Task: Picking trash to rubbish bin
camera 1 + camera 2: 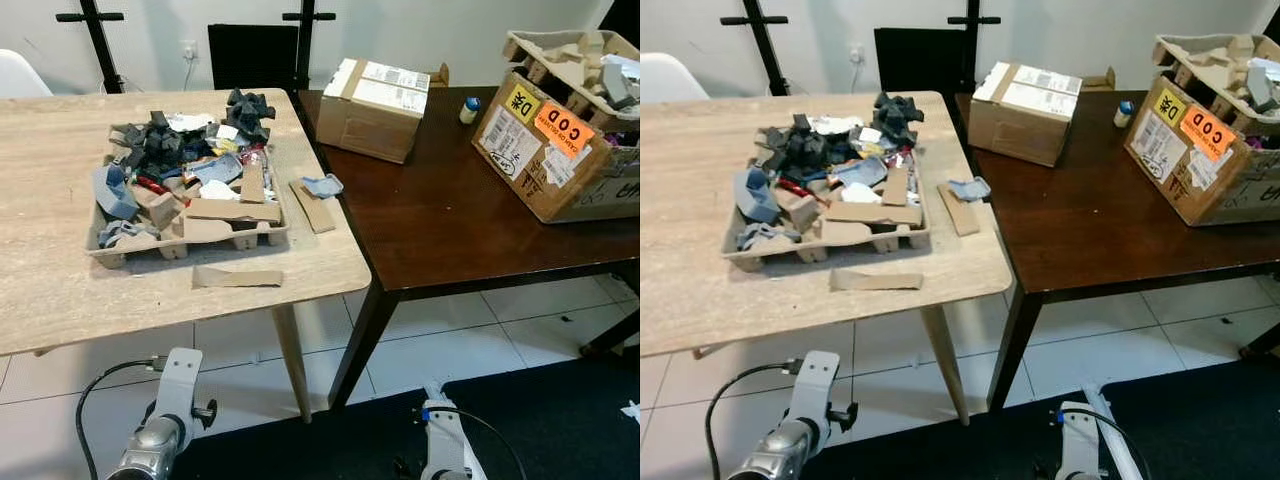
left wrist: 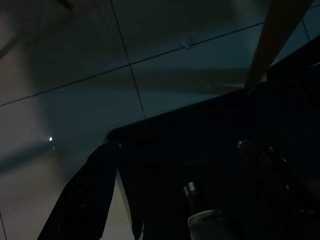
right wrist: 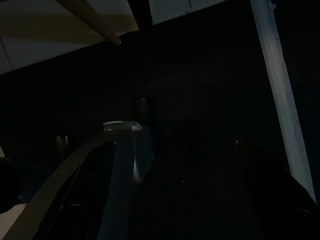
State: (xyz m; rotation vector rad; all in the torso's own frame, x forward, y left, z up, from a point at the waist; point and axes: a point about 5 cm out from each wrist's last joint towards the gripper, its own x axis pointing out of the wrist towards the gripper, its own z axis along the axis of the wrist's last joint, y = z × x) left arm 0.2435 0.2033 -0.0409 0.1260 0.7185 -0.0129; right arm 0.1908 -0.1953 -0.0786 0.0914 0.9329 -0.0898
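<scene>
Trash scraps [image 1: 185, 175] lie heaped on the cardboard tray [image 1: 105, 252] atop the light wooden table [image 1: 40, 290] — up ahead of both our arms hanging low, left arm [image 1: 160, 430] nearer — we cannot tell either gripper's finger state

Light wood desk [image 1: 40, 270] on left, dark brown desk [image 1: 440, 230] touching its right edge. Sealed cardboard box [image 1: 375, 107] at dark desk's rear. Small blue-capped bottle [image 1: 469, 109] near it. White chair [image 1: 20, 75] far left. Tiled floor [image 1: 480, 345], black mat [image 1: 540, 420] below.
</scene>
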